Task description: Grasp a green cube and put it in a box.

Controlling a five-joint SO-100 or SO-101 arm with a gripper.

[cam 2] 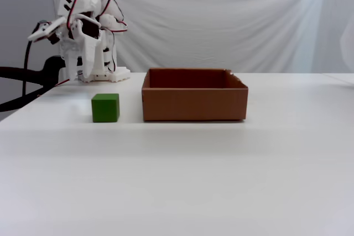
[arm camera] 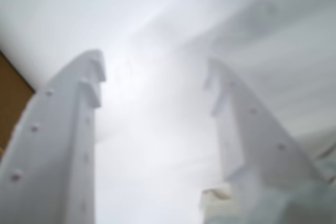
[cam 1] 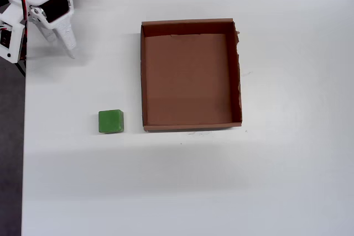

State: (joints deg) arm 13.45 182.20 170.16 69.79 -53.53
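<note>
On the white table (cam 1: 182, 186) the green cube (cam 1: 110, 121) sits just left of the box (cam 1: 142, 75) in the overhead view — gripper (cam 1: 63, 47) parked far off, fingers spread, empty. Advice: descend vertically, straddle opposite flat faces — then close.

The green cube (cam 2: 105, 108) is sitting on the white table (cam 2: 182, 175), just beside the box (cam 2: 194, 102) at its nine o'clock, a narrow gap showing between them. The brown cardboard box is standing near the middle of the view with its open top facing up; its inside floor is not showing from this low angle. The white arm (cam 2: 83, 31), with red and black wires looping around it, is standing folded at about ten o'clock from the cube, well apart from it. A white cloth (cam 2: 232, 26) is hanging behind the table.
</note>
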